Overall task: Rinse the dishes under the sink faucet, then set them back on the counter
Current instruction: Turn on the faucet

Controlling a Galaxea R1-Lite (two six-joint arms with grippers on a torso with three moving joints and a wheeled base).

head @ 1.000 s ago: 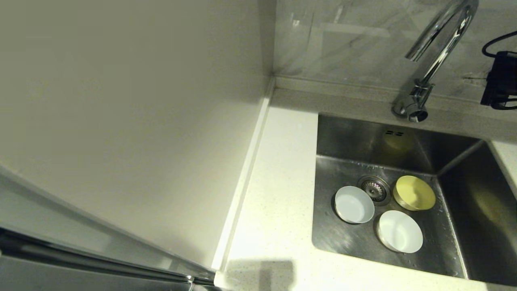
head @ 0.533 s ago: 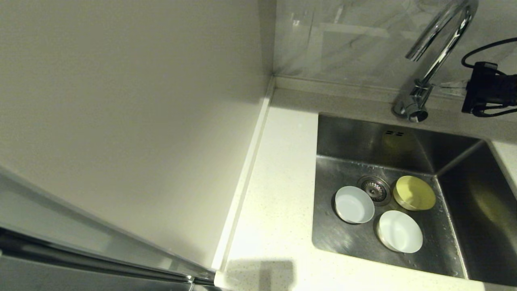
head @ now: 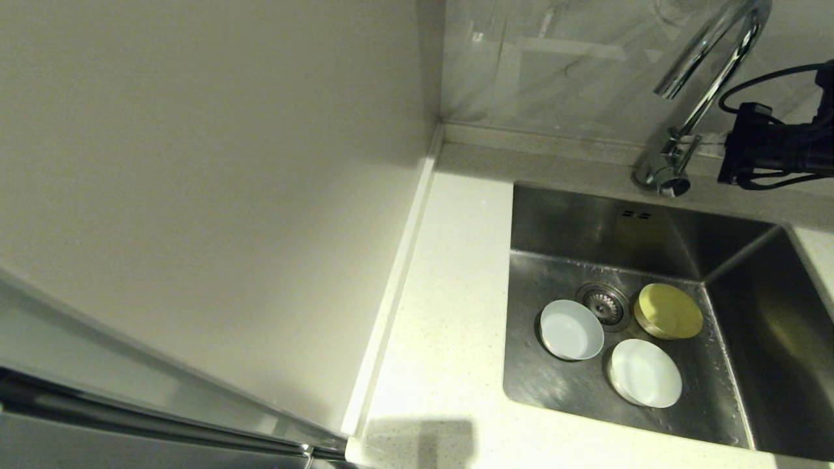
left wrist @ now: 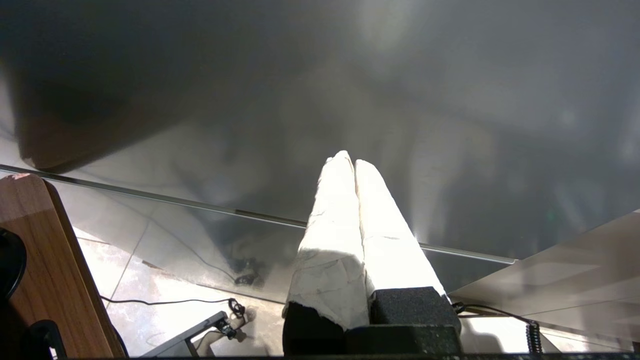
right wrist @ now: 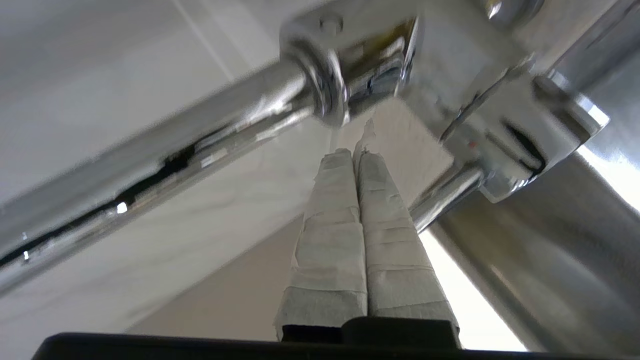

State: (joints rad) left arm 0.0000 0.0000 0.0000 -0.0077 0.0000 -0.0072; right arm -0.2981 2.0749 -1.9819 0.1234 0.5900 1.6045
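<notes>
Three small bowls sit upright on the floor of the sink (head: 573, 228) around the drain (head: 604, 304): a grey-blue bowl (head: 571, 329), a white bowl (head: 645, 372) and a yellow bowl (head: 668, 311). The chrome faucet (head: 713, 58) rises behind the basin. My right gripper (head: 709, 138) reaches in from the right, level with the faucet's lower stem. In the right wrist view this gripper (right wrist: 356, 152) is shut and empty, its tips just short of the faucet (right wrist: 490, 125). My left gripper (left wrist: 350, 161) is shut and empty, out of the head view.
The speckled white counter (head: 449, 293) runs left of and in front of the sink. A plain pale side panel (head: 195, 195) stands on the left. A glossy marbled wall (head: 554, 65) backs the faucet. The left wrist view shows a grey cabinet front (left wrist: 450, 100) and floor cables.
My right arm has moved left from the picture's right edge to the faucet's stem. The three bowls have not moved.
</notes>
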